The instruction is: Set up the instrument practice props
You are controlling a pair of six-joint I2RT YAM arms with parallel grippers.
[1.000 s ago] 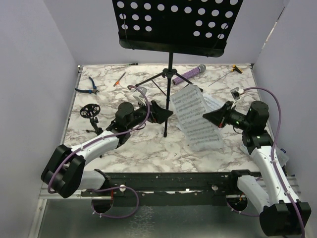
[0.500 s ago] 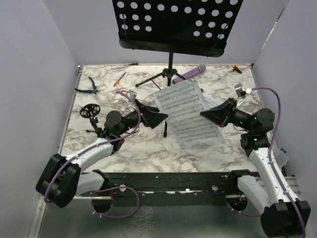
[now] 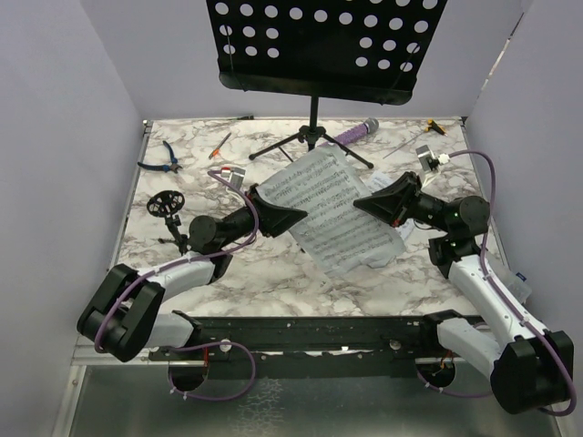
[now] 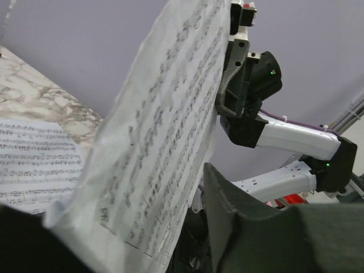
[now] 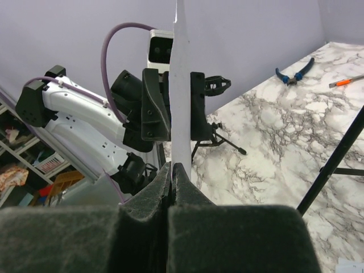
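Above table (image 3: 255,273), right claw (image 3: 360,202) clamps 1 page (image 3: 332,214), likely limp, by its edge; left claw (image 3: 302,216), apart, straddles opposite edge.

1. A robot lab test cell: a left arm (image 3: 178,269) and a right arm (image 3: 487,291), both white and black, are bolted to a black rail (image 3: 310,330) at the near edge of a marble-patterned table (image 3: 264,273).
2. Plain lavender walls (image 3: 64,118) box the table in on three sides.
3. Cluttered storage shelves (image 5: 14,148) show beyond the cell in the right wrist view.

Sheet-music page (image 3: 330,211) raised and carried left, left jaws narrowed around its edge
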